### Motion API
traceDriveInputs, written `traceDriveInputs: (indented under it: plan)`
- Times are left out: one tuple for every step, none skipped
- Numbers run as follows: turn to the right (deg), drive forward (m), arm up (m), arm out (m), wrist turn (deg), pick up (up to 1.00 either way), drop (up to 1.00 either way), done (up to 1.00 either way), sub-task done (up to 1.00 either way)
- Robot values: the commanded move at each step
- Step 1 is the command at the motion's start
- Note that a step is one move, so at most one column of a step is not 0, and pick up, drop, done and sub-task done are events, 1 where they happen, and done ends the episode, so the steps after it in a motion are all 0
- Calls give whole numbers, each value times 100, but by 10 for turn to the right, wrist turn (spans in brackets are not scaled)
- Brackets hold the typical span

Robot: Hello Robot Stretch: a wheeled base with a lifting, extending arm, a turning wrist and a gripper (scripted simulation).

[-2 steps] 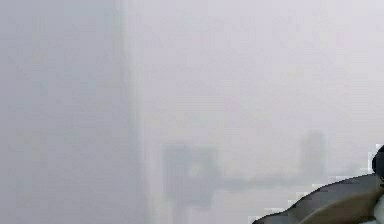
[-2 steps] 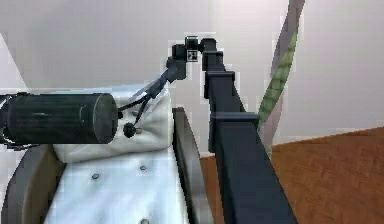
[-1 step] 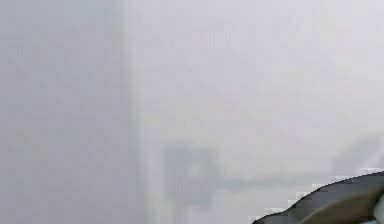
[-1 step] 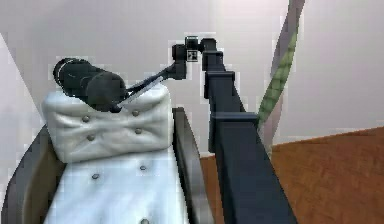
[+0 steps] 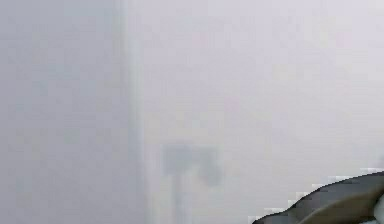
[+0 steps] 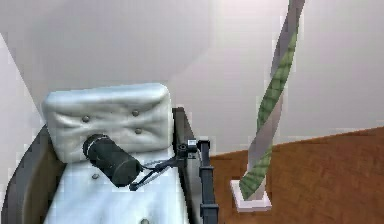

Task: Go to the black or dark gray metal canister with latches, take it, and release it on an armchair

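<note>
1. The armchair (image 6: 110, 115), pale tufted cushions in a dark frame, is the target. The drop should land well inside the seat, away from its front edge.
2. The twisted post (image 6: 272, 100) stands on the wood floor off the chair's side, toward the arm side view's right. It is probably no hindrance.
3. The dark canister (image 6: 112, 158) sits tilted near the seat's back edge, before the backrest. A round body may roll, so set it low.
4. The pincer (image 6: 142, 177) meets the canister's end. I cannot tell its state, or whether it holds anything.
</note>
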Motion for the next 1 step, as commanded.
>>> traceDriveInputs:
  plan:
    - [0,0,-32,0,0,0,0,0,0]
